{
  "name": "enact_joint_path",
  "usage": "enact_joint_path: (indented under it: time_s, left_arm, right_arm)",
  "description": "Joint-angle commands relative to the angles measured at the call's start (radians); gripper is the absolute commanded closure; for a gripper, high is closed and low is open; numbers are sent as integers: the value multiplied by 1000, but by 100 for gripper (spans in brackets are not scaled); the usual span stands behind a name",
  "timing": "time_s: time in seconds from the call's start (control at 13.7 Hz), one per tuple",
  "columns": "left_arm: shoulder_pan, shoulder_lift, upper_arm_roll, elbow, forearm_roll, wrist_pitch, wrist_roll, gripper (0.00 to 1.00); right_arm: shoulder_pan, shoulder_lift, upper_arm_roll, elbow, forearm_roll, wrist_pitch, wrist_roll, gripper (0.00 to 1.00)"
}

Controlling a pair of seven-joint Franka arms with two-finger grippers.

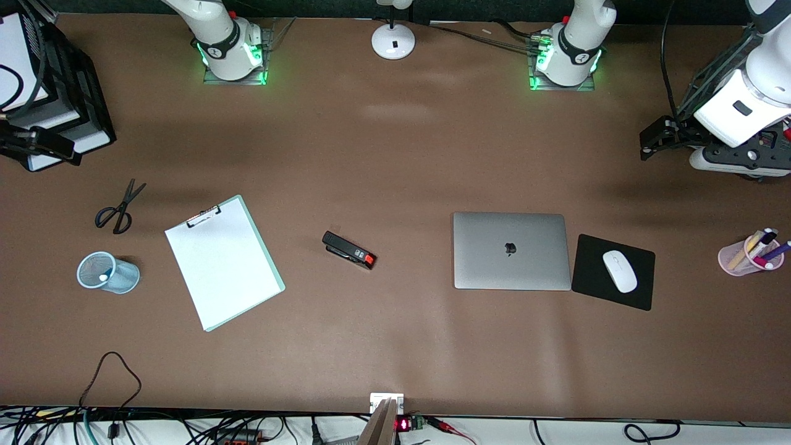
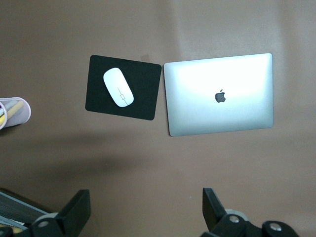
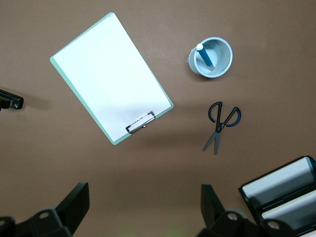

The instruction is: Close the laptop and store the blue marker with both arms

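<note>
The laptop lies flat with its silver lid down and the apple logo up, toward the left arm's end of the table. The blue marker stands in a light-blue mesh cup toward the right arm's end, whitish end up. High over bare table, my left gripper hangs open with nothing between its fingers. In the right wrist view my right gripper is also open and holds nothing, high over bare table near the clipboard and scissors.
A clipboard with white paper, black scissors and a black stapler lie mid-table. A black mouse pad with a white mouse sits beside the laptop. A pink pen cup and black paper trays stand at the ends.
</note>
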Motion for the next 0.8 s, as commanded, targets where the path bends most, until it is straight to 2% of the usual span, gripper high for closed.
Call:
enact_joint_path:
  time_s: [0.0,0.73]
  left_arm:
    - [4,4,-4,23,-10,-21,-8,0]
    - [4,5,-4,24,-9,-21,-8,0]
  right_arm:
    - [-11,-55,14,-64,1,42,5,0]
    - [-6,-56,18,-64,-6,23,13,0]
